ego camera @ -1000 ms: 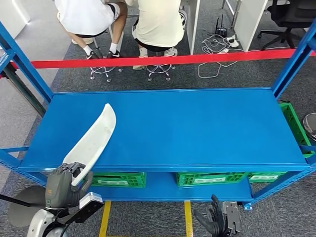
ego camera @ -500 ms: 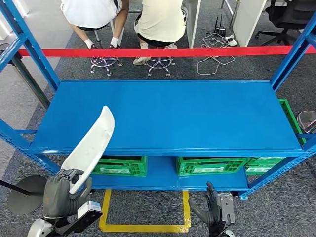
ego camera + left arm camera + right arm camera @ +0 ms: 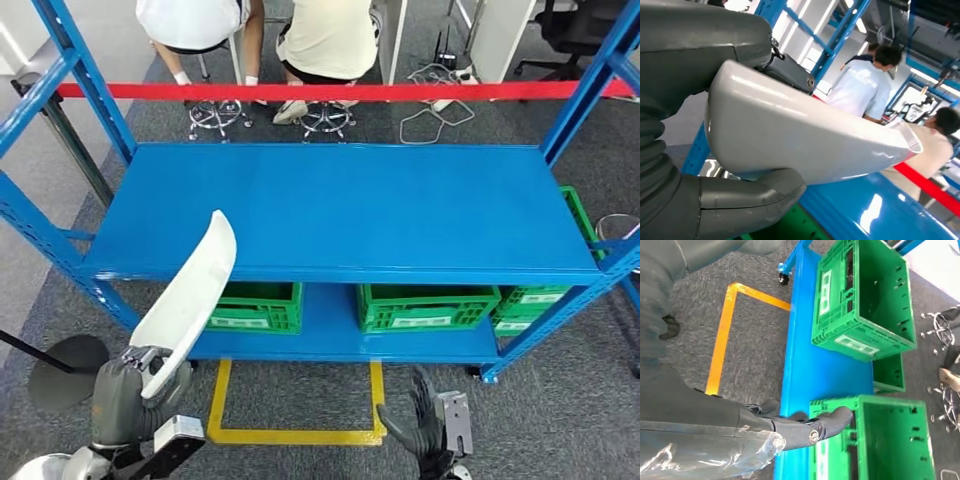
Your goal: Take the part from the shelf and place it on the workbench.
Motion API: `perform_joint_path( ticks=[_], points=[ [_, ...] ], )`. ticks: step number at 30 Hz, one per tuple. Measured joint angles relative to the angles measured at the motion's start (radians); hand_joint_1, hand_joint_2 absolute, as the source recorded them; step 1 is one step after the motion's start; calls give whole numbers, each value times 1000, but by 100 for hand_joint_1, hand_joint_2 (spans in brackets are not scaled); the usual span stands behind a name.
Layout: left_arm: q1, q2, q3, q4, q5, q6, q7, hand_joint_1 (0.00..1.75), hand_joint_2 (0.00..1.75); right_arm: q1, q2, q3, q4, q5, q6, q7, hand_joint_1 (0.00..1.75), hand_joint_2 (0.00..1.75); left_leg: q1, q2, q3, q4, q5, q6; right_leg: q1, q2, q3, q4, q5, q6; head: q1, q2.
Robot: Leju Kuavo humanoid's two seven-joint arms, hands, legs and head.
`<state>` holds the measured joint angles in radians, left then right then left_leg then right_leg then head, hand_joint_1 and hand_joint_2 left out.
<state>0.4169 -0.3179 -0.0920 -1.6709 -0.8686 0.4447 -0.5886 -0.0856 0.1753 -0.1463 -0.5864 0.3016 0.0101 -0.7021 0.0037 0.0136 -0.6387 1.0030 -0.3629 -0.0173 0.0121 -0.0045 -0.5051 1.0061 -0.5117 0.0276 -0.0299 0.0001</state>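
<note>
Now part (image 3: 185, 300) past shelf (image 3: 347, 272) edge

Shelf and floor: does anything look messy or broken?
Nothing looks broken or spilled. Loose white cables lie tangled on the carpet behind the blue shelf. The left hand holds the white part tilted, not dropped.

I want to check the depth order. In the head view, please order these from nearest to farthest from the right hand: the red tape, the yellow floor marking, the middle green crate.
From the right hand:
1. Yellow floor marking, on the carpet just beside the hand.
2. Middle green crate, on the lower shelf ahead.
3. Red tape, stretched behind the shelf, farthest.
</note>
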Motion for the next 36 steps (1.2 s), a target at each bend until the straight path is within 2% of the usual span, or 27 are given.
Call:
perform_joint_path(
  ticks=[1, 3, 5, 6, 7, 8, 10, 12, 13, 15, 16, 17, 18, 20, 21, 22, 23, 24, 25, 26, 27, 28, 29, 31, 32, 34, 36],
  points=[
    [1, -3, 2, 0, 8, 1, -13, 175, 175, 2, 0, 1, 0, -5, -1, 0, 0, 175, 1, -1, -4, 5, -12, -7, -1, 3, -7, -2, 12, -8, 1, 0],
    [3, -8, 7, -1, 25, 3, -45, 175, 175, 3, -1, 2, 0, -15, -7, 1, 0, 175, 3, -7, -25, 63, -88, -19, -6, 10, -25, -7, 39, -19, -3, 0],
    [4, -13, 13, -3, 37, 6, -72, 175, 175, 5, -1, 2, 1, -22, -25, 1, 0, 175, 5, -10, -55, 183, -187, -26, -7, 21, -56, -6, 67, -22, -8, 0],
    [4, -16, 16, -5, 41, 8, -81, 175, 175, 6, -2, 1, 3, -24, -38, 1, 0, 175, 6, -10, -61, 234, -209, -28, -8, 27, -74, -6, 81, -21, -9, 0],
    [4, -19, 20, -6, 45, 11, -85, 175, 175, 8, -3, 1, 6, -23, -54, 1, 0, 175, 7, -10, -55, 262, -209, -29, -9, 33, -92, -5, 94, -18, -9, 0],
    [4, -22, 24, -8, 49, 14, -87, 175, 175, 9, -4, 1, 10, -21, -69, 1, 0, 175, 7, -11, -33, 255, -188, -30, -10, 40, -109, -5, 107, -15, -9, 0],
    [4, -28, 30, -10, 58, 18, -88, 175, 175, 7, -8, 0, 24, -19, -99, 1, 0, 175, 12, -32, 58, 158, -146, -31, -15, 58, -142, -2, 134, -4, -9, 0],
    [3, -32, 33, -14, 71, 22, -89, 175, 175, -3, -13, -6, 52, -19, -133, 1, 0, 175, 15, -71, 152, 28, -155, -23, -16, 77, -166, 1, 159, 9, -11, 0],
    [2, -34, 35, -15, 80, 24, -90, 175, 175, -10, -16, -13, 73, -21, -147, 1, 0, 175, 14, -83, 175, -10, -166, -16, -16, 86, -172, 0, 172, 15, -12, 0],
    [1, -37, 37, -17, 96, 25, -90, 175, 175, -12, -28, -38, 120, -31, -161, 1, 0, 175, 10, -70, 174, -25, -162, 4, -20, 103, -177, -12, 199, 28, -12, 0],
    [0, -39, 39, -17, 102, 25, -90, 175, 175, -6, -33, -55, 140, -35, -160, 2, 0, 175, 10, -59, 167, -25, -153, 14, -22, 99, -180, -12, 198, 34, -12, 0],
    [-1, -40, 41, -18, 107, 25, -90, 175, 175, 2, -38, -70, 154, -37, -159, 3, 0, 175, 9, -48, 159, -26, -142, 24, -22, 85, -189, 2, 176, 38, -8, 0],
    [-1, -42, 43, -19, 112, 26, -90, 175, 175, 8, -41, -85, 162, -36, -161, 3, 0, 175, 9, -36, 147, -27, -130, 32, -21, 65, -203, 39, 134, 41, -4, 0],
    [-3, -42, 47, -22, 124, 27, -90, 175, 175, 7, -43, -108, 179, -23, -180, 7, 0, 175, 4, -13, 118, -26, -106, 39, -20, 25, -238, 168, 19, 44, 5, 0],
    [-4, -41, 48, -23, 130, 27, -90, 175, 175, 2, -43, -117, 190, -17, -192, 12, 0, 175, 2, 1, 101, -25, -93, 40, -20, 18, -248, 237, -21, 46, 6, 0],
    [-5, -41, 50, -23, 134, 27, -90, 175, 175, -1, -43, -125, 202, -12, -201, 19, 0, 175, 1, 14, 83, -25, -81, 40, -21, 14, -247, 288, -35, 47, 6, 0],
    [-6, -40, 50, -23, 136, 27, -90, 175, 175, -3, -43, -134, 212, -10, -206, 26, 0, 175, 1, 26, 66, -24, -68, 38, -21, 12, -232, 312, -25, 48, 7, 0],
    [-8, -39, 51, -23, 137, 27, -90, 175, 175, -2, -44, -142, 220, -12, -203, 33, 0, 175, 1, 37, 50, -22, -57, 36, -22, 9, -200, 302, 2, 49, 7, 0],
    [-11, -39, 52, -23, 139, 26, -90, 175, 175, -3, -44, -155, 228, -19, -193, 37, 0, 175, 1, 47, 36, -20, -46, 33, -22, 1, -151, 258, 29, 49, 7, 0],
    [-15, -38, 52, -23, 142, 24, -90, 175, 175, -5, -45, -170, 234, -25, -180, 39, 0, 175, -1, 55, 25, -17, -37, 28, -21, -16, -86, 187, 35, 48, 7, 0],
    [-19, -36, 51, -23, 147, 22, -91, 175, 175, -9, -45, -187, 239, -31, -166, 39, 0, 175, -2, 64, 18, -14, -30, 23, -19, -33, -22, 105, 25, 46, 7, 0],
    [-22, -35, 51, -24, 155, 20, -91, 175, 175, -14, -46, -203, 244, -34, -156, 38, 0, 175, -4, 73, 13, -11, -21, 18, -17, -45, 21, 39, 5, 41, 7, 0],
    [-25, -34, 50, -24, 163, 17, -91, 175, 175, -18, -46, -215, 248, -34, -151, 37, 0, 175, -5, 83, 10, -10, -12, 12, -13, -48, 46, -5, -13, 35, 6, 0],
    [-28, -31, 47, -24, 188, 7, -91, 175, 175, -17, -46, -233, 259, -27, -148, 37, 0, 175, -1, 94, 8, -11, 0, 0, -11, -34, 35, -24, -12, 18, 6, 0],
    [-29, -29, 44, -24, 205, -1, -91, 175, 175, -12, -46, -241, 264, -23, -148, 39, 0, 175, 1, 78, 4, -4, -14, -9, -12, -26, 25, -24, -2, 9, 6, 0],
    [-30, -21, 41, -25, 238, -15, -91, 175, 175, -8, -45, -252, 272, -16, -144, 40, 0, 175, 5, 25, -16, 62, -99, -22, -15, -12, 0, -25, 24, -6, 4, 0],
    [-31, -11, 40, -25, 253, -22, -91, 175, 175, -11, -44, -258, 277, -11, -141, 40, 0, 175, 3, -5, -44, 186, -197, -25, -14, 7, -31, -24, 53, -13, -1, 0]
  ],
)
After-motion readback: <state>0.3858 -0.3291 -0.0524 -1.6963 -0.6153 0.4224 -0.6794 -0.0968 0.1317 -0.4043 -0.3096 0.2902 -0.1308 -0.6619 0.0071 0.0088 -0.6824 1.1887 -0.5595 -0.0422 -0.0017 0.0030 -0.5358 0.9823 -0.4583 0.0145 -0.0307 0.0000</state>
